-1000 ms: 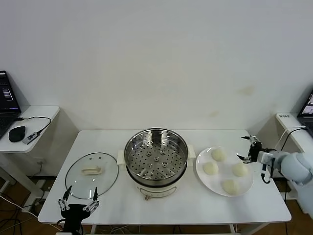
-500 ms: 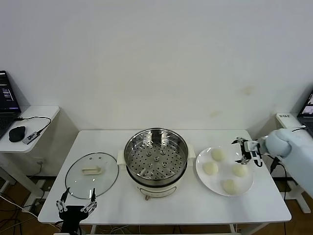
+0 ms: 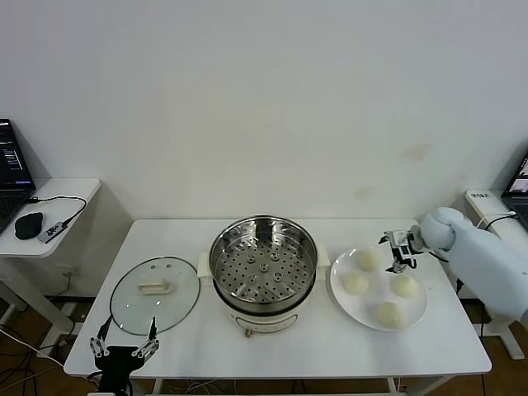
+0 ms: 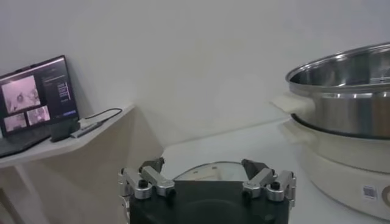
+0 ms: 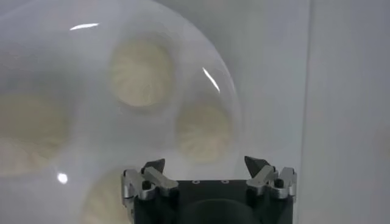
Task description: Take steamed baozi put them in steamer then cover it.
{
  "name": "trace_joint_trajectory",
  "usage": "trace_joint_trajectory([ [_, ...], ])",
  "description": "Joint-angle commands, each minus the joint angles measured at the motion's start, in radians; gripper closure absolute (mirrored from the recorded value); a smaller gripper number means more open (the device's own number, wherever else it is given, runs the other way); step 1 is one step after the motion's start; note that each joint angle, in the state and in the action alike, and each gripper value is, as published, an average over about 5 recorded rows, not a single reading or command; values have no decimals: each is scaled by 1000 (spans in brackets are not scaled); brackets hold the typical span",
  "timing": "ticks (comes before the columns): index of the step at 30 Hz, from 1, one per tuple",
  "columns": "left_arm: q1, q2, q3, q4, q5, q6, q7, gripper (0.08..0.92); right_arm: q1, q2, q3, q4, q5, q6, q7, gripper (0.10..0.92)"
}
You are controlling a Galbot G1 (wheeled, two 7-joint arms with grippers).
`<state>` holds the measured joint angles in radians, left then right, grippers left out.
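Note:
Four cream-white baozi lie on a white plate (image 3: 337, 272): one at the back (image 3: 367, 260), one at the left (image 3: 355, 283), one at the right (image 3: 404, 285) and one at the front (image 3: 388, 313). My right gripper (image 3: 398, 250) is open and empty, hovering over the plate's back right part between the back and right baozi. In the right wrist view it (image 5: 207, 164) points down at the baozi (image 5: 204, 131). The steel steamer (image 3: 262, 268) stands empty at mid-table. The glass cover (image 3: 155, 287) lies flat to its left. My left gripper (image 3: 124, 351) is open, well above the table's front left.
A side desk (image 3: 62, 194) with a laptop (image 4: 36, 97) and a mouse (image 3: 29, 224) stands at the left. The left wrist view shows the steamer (image 4: 347, 91) and the cover (image 4: 207, 170) ahead. Another laptop (image 3: 520, 177) sits at the far right.
My right arm has swung left from beyond the table's right edge to above the plate. My left gripper has sunk a little lower and leftward.

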<state>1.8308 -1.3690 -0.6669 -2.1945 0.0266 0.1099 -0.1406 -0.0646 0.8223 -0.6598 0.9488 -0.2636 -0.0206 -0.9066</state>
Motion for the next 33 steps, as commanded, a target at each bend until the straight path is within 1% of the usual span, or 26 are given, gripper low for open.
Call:
trace_joint_trajectory([
  [1, -3, 2, -7, 6, 2, -1, 1, 177, 34, 70, -40, -80, -4, 0, 3, 203],
  [8, -7, 4, -7, 9, 2, -1, 0, 177, 25, 94, -38, -99, -17, -4, 14, 207],
  [11, -7, 5, -8, 12, 2, -2, 0, 177, 18, 98, -38, -103, -22, -6, 18, 226],
  [28, -4, 2, -9, 12, 7, -7, -3, 177, 12, 106, -28, -109, -35, -19, 18, 436],
  [33, -1, 3, -10, 9, 7, -7, -2, 177, 36, 73, -53, -65, -11, -22, 0, 458],
])
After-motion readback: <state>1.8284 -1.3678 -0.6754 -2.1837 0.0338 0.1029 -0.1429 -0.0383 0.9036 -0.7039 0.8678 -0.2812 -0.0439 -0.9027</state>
